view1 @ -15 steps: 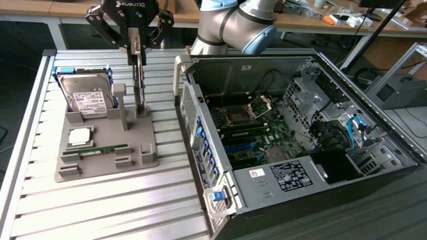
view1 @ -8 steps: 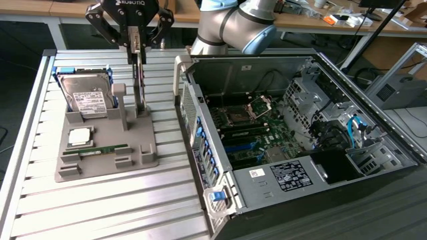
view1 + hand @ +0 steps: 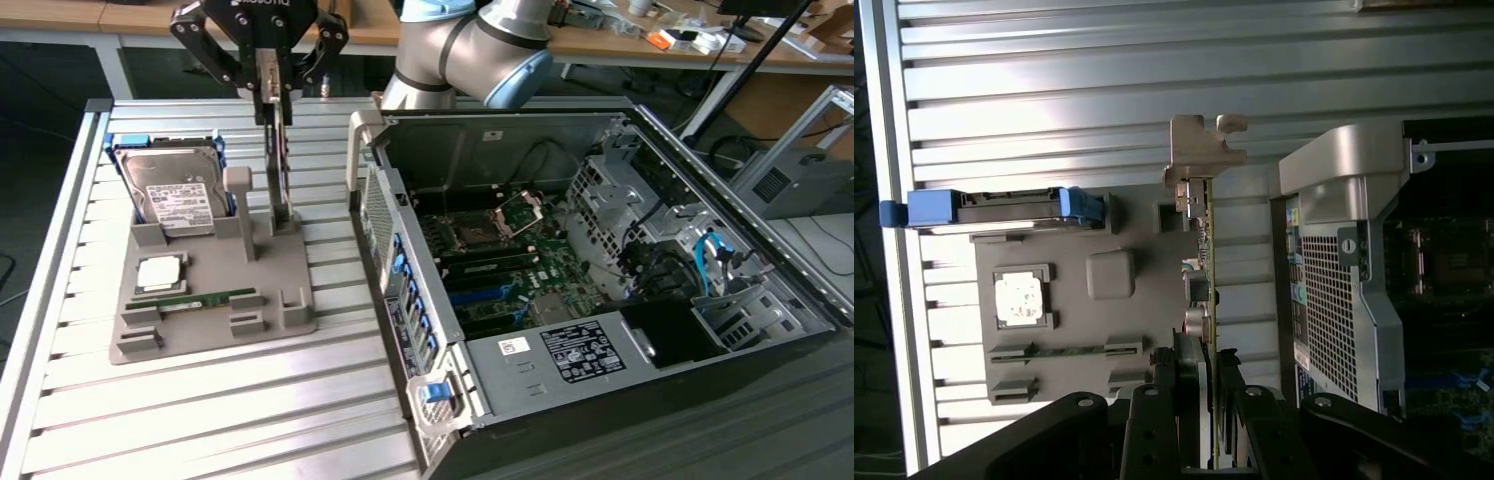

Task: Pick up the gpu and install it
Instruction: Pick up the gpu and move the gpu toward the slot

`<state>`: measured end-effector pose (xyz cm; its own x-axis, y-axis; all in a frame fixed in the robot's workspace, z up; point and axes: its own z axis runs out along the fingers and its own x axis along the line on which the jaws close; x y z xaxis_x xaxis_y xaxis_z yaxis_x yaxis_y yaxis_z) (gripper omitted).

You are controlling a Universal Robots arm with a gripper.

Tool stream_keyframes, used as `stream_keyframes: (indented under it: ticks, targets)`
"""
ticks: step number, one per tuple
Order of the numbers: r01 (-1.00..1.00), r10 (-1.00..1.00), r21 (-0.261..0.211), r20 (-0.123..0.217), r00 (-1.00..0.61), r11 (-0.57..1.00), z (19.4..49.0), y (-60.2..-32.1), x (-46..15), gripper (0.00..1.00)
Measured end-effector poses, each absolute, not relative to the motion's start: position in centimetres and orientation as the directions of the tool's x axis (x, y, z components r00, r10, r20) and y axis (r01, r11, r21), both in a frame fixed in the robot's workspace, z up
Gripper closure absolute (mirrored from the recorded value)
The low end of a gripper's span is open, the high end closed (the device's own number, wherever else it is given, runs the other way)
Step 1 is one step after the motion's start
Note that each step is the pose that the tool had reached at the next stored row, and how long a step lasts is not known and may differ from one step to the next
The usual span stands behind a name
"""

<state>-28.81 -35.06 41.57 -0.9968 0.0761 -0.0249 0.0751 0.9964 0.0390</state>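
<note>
- I see the gripper [image 3: 275, 88] above the back end of the grey holder tray [image 3: 214, 330], which lies on the slatted aluminium table [image 3: 200, 430].
- The pincer is clamped on the gpu [image 3: 279, 160]. In the wrist view the two black fingers [image 3: 1159, 410] sit tight against either face of the card [image 3: 1205, 260], with the gripper [image 3: 1199, 370] closed around one end of it.
- The gpu stands upright and edge-on, its upper end between the fingertips and its lower end down at the tray.
- I cannot tell whether that lower edge rests in the tray's slot or hangs just clear of it.
- From the wrist camera I see the card's metal bracket [image 3: 1199, 150] at the end farthest from the fingers.
- A hard drive [image 3: 174, 190] with a white label leans in the tray on the exterior view's left of the card.
- In front of the drive lie a square processor chip [image 3: 160, 270] and a narrow green RAM stick [image 3: 200, 298].
- The open computer case [image 3: 534, 150] lies on its side just beside the tray, on the exterior view's right, with its motherboard [image 3: 501, 265] exposed.
- The gpu is outside the case, between the hard drive and the case wall.
</note>
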Motion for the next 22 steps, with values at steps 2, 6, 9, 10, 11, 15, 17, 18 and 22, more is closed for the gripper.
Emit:
stream_keyframes:
  ticks: [2, 6, 9, 10, 11, 15, 17, 18, 22]
  targets:
    - [0.075, 0.076, 0.039, -0.025, -0.997, 0.996, 41.7, -35.1, -28.8, 0.73]
    - [0.075, 0.076, 0.040, -0.025, -0.997, 0.996, 41.9, -35.1, -28.8, 0.73]
    - [0.075, 0.076, 0.041, -0.025, -0.997, 0.996, 42.0, -35.1, -28.8, 0.73]
    - [0.075, 0.076, 0.041, -0.025, -0.997, 0.996, 42.1, -35.1, -28.8, 0.73]
    - [0.075, 0.076, 0.041, -0.025, -0.997, 0.996, 42.2, -35.1, -28.8, 0.73]
    - [0.075, 0.076, 0.042, -0.025, -0.997, 0.996, 42.4, -35.1, -28.8, 0.73]
    - [0.075, 0.076, 0.042, -0.025, -0.997, 0.996, 42.4, -35.1, -28.8, 0.73]
    - [0.075, 0.076, 0.043, -0.025, -0.997, 0.996, 42.5, -35.1, -28.8, 0.73]
    - [0.075, 0.076, 0.043, -0.025, -0.997, 0.996, 42.7, -35.1, -28.8, 0.73]
